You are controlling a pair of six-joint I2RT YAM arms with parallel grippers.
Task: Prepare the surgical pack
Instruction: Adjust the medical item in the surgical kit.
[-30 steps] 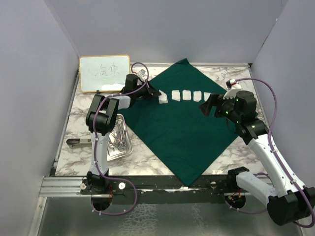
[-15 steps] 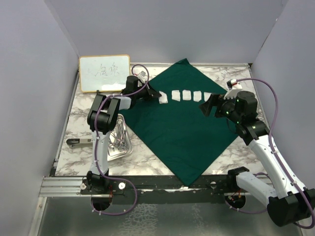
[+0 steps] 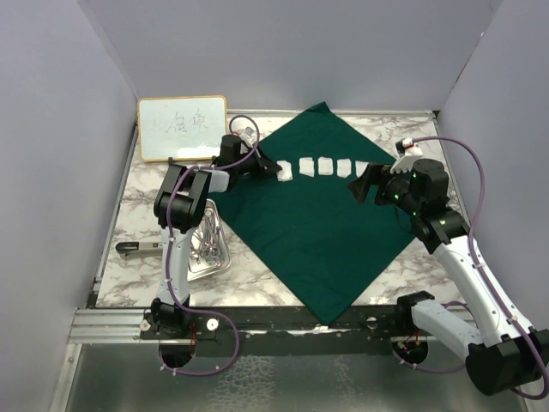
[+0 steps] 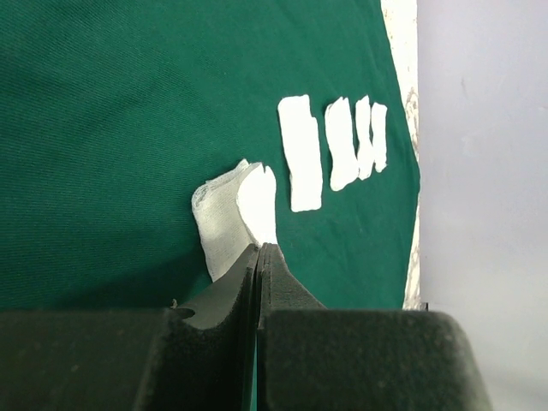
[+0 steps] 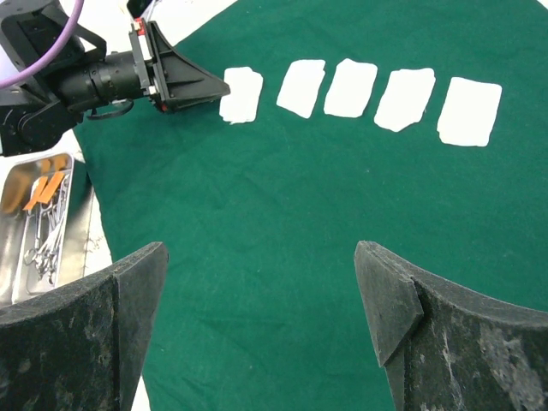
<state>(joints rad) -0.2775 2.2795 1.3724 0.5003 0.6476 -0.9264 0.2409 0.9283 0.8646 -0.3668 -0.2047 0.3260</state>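
top external view, left to right: a wood-framed whiteboard (image 3: 182, 128) with handwriting stands at the far left corner of the marble-patterned table (image 3: 129, 193). a black and grey hand tool (image 3: 137, 249), type not discernible, lies on the table at the near left. just right of it lies a small rectangular steel tray (image 3: 208, 269), beside the drape's left edge. silver instruments (image 3: 206, 240) lie inside the tray.

the large dark green fabric drape (image 3: 309, 232) is spread flat as a diamond over the table centre. one corner points to the far wall and one to the arm bases.

the left gripper (image 3: 274, 168) reaches over the drape's far left edge. left wrist view: its jaws are clenched together, and the tips pinch the near edge of one white gauze square (image 3: 285, 172). that square is buckled upward at the pinched side, and its far part rests on the drape.

four more white gauze squares (image 3: 325, 166) lie flat on the drape in a row to the right of the held one, each apart from the next.

the right gripper (image 3: 365, 184) hovers over the drape's right part, near the row's right end. right wrist view: its jaws stand wide apart, released, with only green fabric below them.
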